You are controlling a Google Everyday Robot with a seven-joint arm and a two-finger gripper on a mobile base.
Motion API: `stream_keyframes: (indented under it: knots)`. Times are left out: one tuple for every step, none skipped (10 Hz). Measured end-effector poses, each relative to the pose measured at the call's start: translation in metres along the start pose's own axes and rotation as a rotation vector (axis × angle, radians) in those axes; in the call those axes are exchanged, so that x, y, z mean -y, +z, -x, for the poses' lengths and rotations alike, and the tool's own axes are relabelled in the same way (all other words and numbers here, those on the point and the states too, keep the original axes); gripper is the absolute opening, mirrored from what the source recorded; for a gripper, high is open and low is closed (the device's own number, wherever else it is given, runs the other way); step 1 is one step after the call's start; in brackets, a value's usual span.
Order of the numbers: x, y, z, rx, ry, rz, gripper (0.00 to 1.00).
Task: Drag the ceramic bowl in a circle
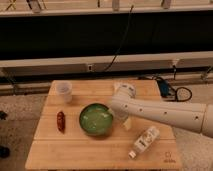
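Note:
The ceramic bowl point(96, 119), round and glossy green with a paler inside, sits near the middle of the wooden table point(75, 155). My pale arm reaches in from the right across the table. Its gripper point(126, 120) hangs down just right of the bowl's right rim, open, and I see nothing held in it. The arm's end hides most of the gripper.
A translucent plastic cup point(64, 91) stands at the table's back left. A small red item point(60, 121) lies left of the bowl. A white bottle point(145, 140) lies on its side at the front right. Cables point(175, 92) lie on the floor to the right.

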Motion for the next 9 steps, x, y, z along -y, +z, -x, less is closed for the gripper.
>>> stream_keyframes:
  knots:
    - [0.0018, 0.0004, 0.0014, 0.001, -0.001, -0.005, 0.72]
    - [0.0021, 0.0018, 0.0017, 0.004, -0.001, -0.007, 0.69]
    - [0.0032, 0.0032, 0.0022, 0.007, -0.002, -0.012, 0.65]
    - [0.0042, 0.0045, 0.0028, 0.009, -0.005, -0.015, 0.62]
    - [0.0054, 0.0057, 0.0038, 0.012, -0.008, -0.018, 0.62]
    - [0.0068, 0.0068, 0.0049, 0.014, -0.009, -0.022, 0.59]
    - [0.0075, 0.0069, 0.0050, 0.015, -0.001, -0.024, 0.53]
    - [0.0092, 0.0060, 0.0054, 0.017, 0.009, -0.029, 0.42]
    - [0.0096, 0.0056, 0.0051, 0.019, 0.015, -0.034, 0.33]
